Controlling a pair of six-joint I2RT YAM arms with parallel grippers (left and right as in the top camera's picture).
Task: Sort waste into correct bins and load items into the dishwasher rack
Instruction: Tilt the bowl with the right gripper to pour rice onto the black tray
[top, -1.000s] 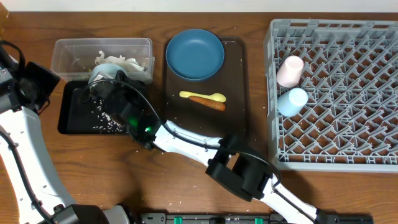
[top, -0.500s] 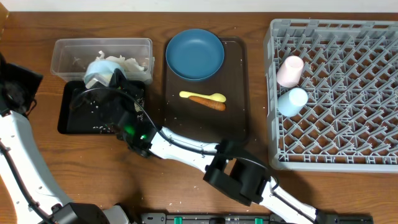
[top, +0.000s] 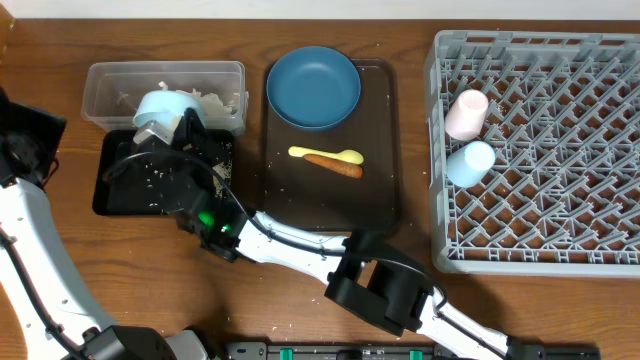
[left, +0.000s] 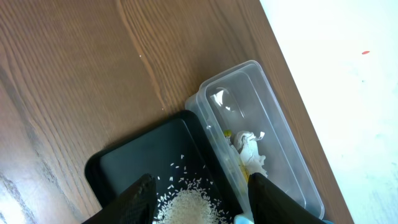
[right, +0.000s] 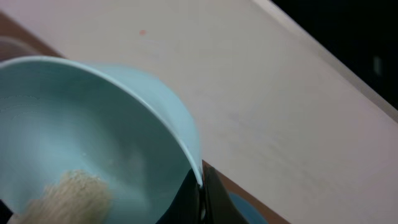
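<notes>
My right gripper (right: 200, 186) is shut on the rim of the pale bowl (top: 160, 108), which it holds tilted over the black tray (top: 112, 195). Some rice (right: 74, 193) still sits inside the bowl (right: 81, 143). Loose rice (left: 186, 208) lies piled in the black tray (left: 124, 168). My left gripper (left: 205, 208) is open and empty to the left of the black tray. The clear tub (top: 110, 85) holds white paper scraps (top: 215, 100) and shows in the left wrist view (left: 273, 124). The blue plate (top: 313, 87), yellow spoon (top: 325, 154) and orange food piece (top: 340, 167) lie on the brown tray.
The brown serving tray (top: 380, 190) sits mid-table. The grey dishwasher rack (top: 560, 200) fills the right side and holds a pink cup (top: 467, 113) and a pale blue cup (top: 470, 163). My right arm stretches across the table front.
My right arm has risen a little with the bowl. The left arm drew back slightly toward the left edge.
</notes>
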